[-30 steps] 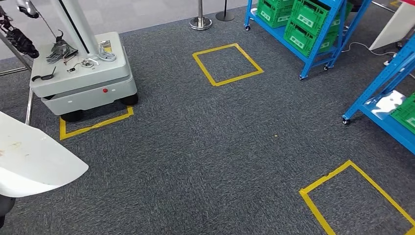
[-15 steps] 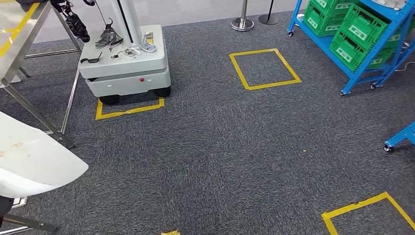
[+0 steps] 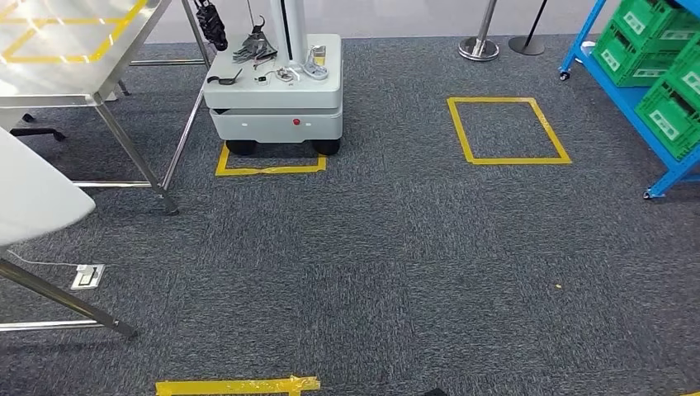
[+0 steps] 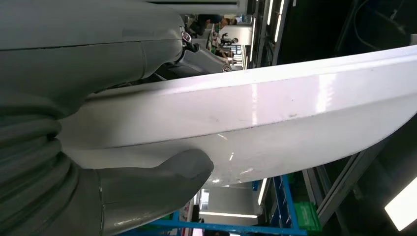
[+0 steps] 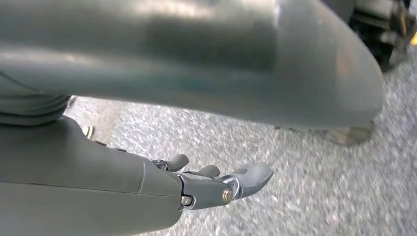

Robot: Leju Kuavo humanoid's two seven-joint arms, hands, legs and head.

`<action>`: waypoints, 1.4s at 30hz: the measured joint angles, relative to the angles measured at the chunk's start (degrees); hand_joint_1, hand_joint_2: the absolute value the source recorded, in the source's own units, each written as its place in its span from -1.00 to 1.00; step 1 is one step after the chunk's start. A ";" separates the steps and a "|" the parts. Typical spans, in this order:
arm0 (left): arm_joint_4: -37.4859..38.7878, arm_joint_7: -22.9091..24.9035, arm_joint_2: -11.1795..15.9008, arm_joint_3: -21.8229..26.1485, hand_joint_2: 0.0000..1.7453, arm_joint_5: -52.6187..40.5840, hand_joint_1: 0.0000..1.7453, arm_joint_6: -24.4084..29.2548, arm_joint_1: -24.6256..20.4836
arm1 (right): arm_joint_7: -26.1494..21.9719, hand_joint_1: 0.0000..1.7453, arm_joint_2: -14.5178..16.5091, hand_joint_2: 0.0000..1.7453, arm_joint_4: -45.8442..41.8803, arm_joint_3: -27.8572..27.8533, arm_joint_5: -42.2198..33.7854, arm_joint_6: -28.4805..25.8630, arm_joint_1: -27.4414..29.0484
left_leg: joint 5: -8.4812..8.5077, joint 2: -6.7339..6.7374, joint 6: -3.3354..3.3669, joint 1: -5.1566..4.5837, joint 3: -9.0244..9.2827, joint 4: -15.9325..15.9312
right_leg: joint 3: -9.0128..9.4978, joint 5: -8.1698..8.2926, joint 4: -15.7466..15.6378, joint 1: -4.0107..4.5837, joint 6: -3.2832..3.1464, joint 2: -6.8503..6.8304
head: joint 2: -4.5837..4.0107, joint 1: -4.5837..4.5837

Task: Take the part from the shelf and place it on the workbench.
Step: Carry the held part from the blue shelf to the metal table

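A large white curved part (image 3: 33,194) juts in at the left edge of the head view, above the carpet. In the left wrist view my left hand (image 4: 123,196) grips this white part (image 4: 275,113), with the thumb pressed under its glossy edge. The workbench (image 3: 74,41), a metal table marked with yellow tape, stands at the far left. The blue shelf (image 3: 660,177) with green crates (image 3: 664,115) is at the right edge. My right hand (image 5: 216,184) hangs over the grey carpet, its fingers apart and holding nothing.
A grey wheeled robot base (image 3: 276,91) with tools on top stands over a yellow floor mark beside the workbench. A yellow tape square (image 3: 508,130) and a stanchion foot (image 3: 480,48) lie beyond. Slanted table legs (image 3: 66,301) and a floor socket (image 3: 87,275) are near left.
The camera has swung left: the shelf slid to the right edge and the workbench came into view at the upper left. The white part stays held at the left.
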 joint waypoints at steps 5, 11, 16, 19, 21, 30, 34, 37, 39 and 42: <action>2.91 -2.53 3.74 -0.60 1.00 -0.01 1.00 0.45 -2.46 | -0.68 -1.00 0.40 -1.00 0.00 -0.27 0.55 0.02 0.16 | 0.56 -2.77 1.28 0.53 -0.03 -0.59 | -5.37 -5.60 11.05 -0.65 1.10 7.18 | 0.00 0.22; 3.14 -3.12 5.99 -0.43 1.00 0.46 1.00 1.63 -0.32 | -2.43 -1.00 0.40 -1.00 0.00 -0.46 0.48 0.02 0.59 | 0.45 -7.55 0.83 0.70 -0.35 0.03 | -4.24 0.07 5.63 -1.04 0.83 10.24 | 0.00 0.23; 4.11 -3.65 6.33 -0.47 1.00 -0.83 1.00 2.40 -0.13 | -2.77 -1.00 0.41 -1.00 0.00 -0.71 0.39 0.01 0.28 | 1.19 -10.53 -1.31 1.08 -1.30 -0.44 | -1.96 1.54 0.43 -0.88 -0.14 10.24 | 0.00 0.23; 4.77 -4.93 6.79 -0.12 1.00 -1.17 1.00 2.31 0.18 | -2.86 -1.00 0.42 -1.00 0.00 -0.83 0.23 0.01 0.45 | -1.67 -5.75 -1.81 0.80 -3.72 4.46 | -1.61 2.20 -0.44 -0.93 -1.28 8.09 | 0.00 0.00; 5.01 -5.36 6.87 0.24 1.00 -1.09 1.00 1.99 0.79 | -2.74 -1.00 0.42 -1.00 0.00 -0.86 0.29 0.01 0.69 | -5.20 -3.51 -2.06 0.73 -6.99 11.78 | -1.66 2.15 -0.47 -0.69 -1.60 6.74 | 0.00 -0.06; 5.25 -5.37 7.33 1.76 1.00 -1.25 1.00 1.45 2.36 | -2.08 -1.00 0.56 -1.00 0.00 -0.86 0.97 0.01 0.67 | -0.03 0.70 -0.10 -0.25 0.52 -0.38 | -0.85 1.03 -0.03 0.06 -0.44 0.53 | 0.00 0.03; 4.53 -5.45 7.63 3.22 1.00 -1.33 1.00 1.13 3.40 | -2.59 -1.00 0.61 -1.00 0.00 -0.86 1.19 0.01 0.64 | 0.69 -1.98 1.20 0.63 0.70 -1.08 | -2.37 -1.95 4.31 -0.34 0.88 4.64 | 0.00 0.22; 3.48 -4.92 7.24 3.77 1.00 -0.70 1.00 1.03 5.29 | -2.70 -1.00 0.61 -1.00 0.00 -0.85 1.63 0.01 0.90 | 0.80 -4.22 1.41 0.66 0.29 -0.95 | -7.70 -6.20 14.88 -0.61 1.24 7.65 | 0.00 0.40; 2.80 -4.53 7.16 4.21 1.00 -0.16 1.00 0.98 6.60 | -2.82 -1.00 0.61 -1.00 0.00 -0.84 1.88 0.01 1.13 | 0.79 -5.90 1.34 0.73 0.02 -0.62 | -8.12 -4.68 14.88 -0.69 1.24 7.91 | 0.00 0.41; 1.83 -4.18 7.34 5.48 1.00 0.98 1.00 0.94 7.64 | -3.23 -1.00 0.57 -1.00 0.00 -0.84 2.08 0.01 1.24 | 0.72 -8.24 0.69 0.90 -0.43 0.01 | -3.20 0.44 4.01 -1.03 0.99 11.23 | 0.00 0.42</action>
